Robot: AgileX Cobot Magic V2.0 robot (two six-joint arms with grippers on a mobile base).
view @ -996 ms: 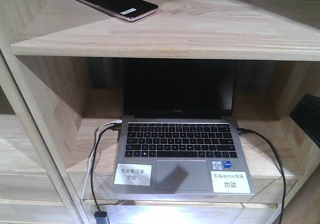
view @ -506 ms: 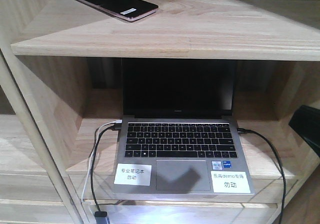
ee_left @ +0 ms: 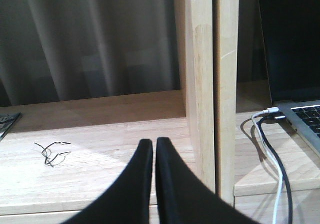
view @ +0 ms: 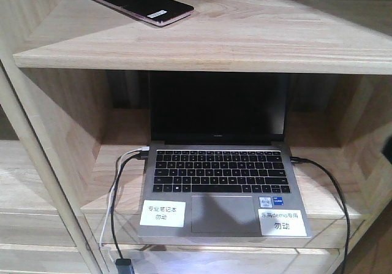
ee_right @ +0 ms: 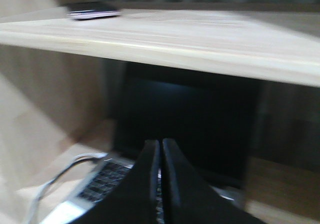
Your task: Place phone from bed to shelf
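The phone [view: 141,3], a glossy black slab with a pinkish edge and white sticker, lies flat at the back left of the pale wood shelf [view: 245,38]. The right wrist view shows the phone [ee_right: 93,11] too, far up left on the shelf [ee_right: 200,43]. My right gripper [ee_right: 161,143] is shut and empty, well below the shelf board in front of the laptop screen. Over a lower wooden board left of the upright post, my left gripper [ee_left: 154,142] is shut with nothing in it. The bed is out of view.
An open grey laptop [view: 223,191] with a dark screen stands in the compartment under the shelf, cables [view: 116,194] running off both sides. A wooden upright post [ee_left: 212,83] stands just right of the left gripper. A thin black wire piece [ee_left: 51,152] lies on the lower board.
The dark right arm at the right edge of the front view has drawn back mostly out of the frame. The phone has stayed in place on the shelf.
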